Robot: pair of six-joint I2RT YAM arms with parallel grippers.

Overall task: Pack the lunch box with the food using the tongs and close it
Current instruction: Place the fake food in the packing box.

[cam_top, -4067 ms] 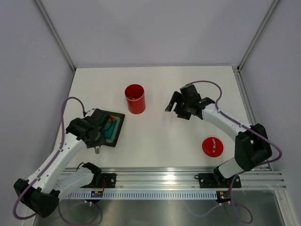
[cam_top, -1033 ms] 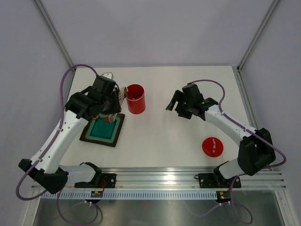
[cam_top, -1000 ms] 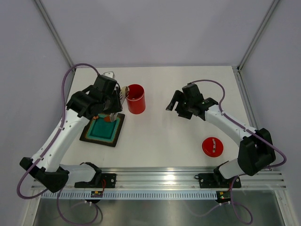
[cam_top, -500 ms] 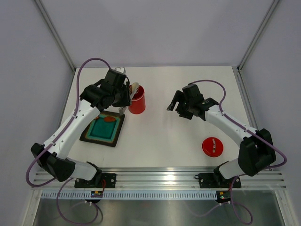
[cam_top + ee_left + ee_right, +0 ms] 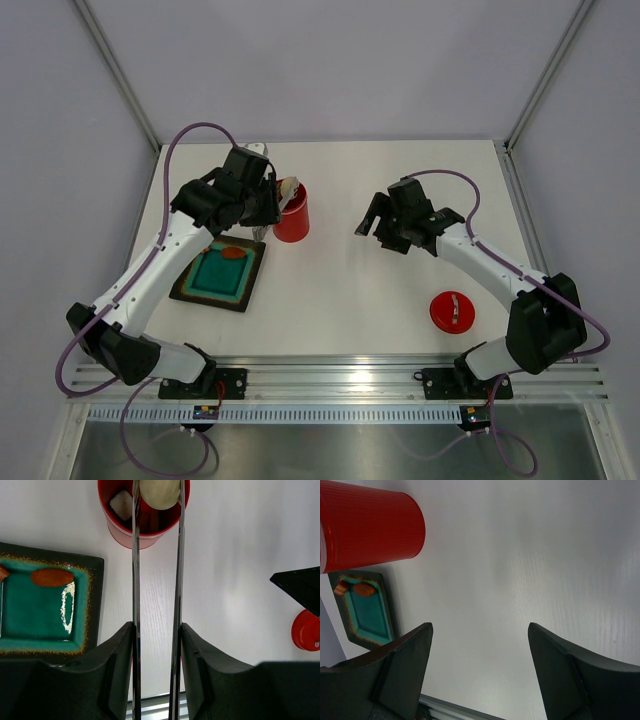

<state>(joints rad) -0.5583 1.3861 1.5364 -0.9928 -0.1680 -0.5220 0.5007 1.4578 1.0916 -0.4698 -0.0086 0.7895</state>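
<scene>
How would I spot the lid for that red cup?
On the white table, look to the near right, by the right arm. The lid lies there alone: a flat red disc with a silver handle, unlike the tall red cup farther back on the left.

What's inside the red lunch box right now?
A white piece sits inside the lunch box. A cream ball, pinched in the tongs, hangs at the mouth and hides most of the rest.

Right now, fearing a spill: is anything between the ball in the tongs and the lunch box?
Nothing visible. The ball hangs in the tongs over the open lunch box; a white piece inside lies off to one side.
</scene>
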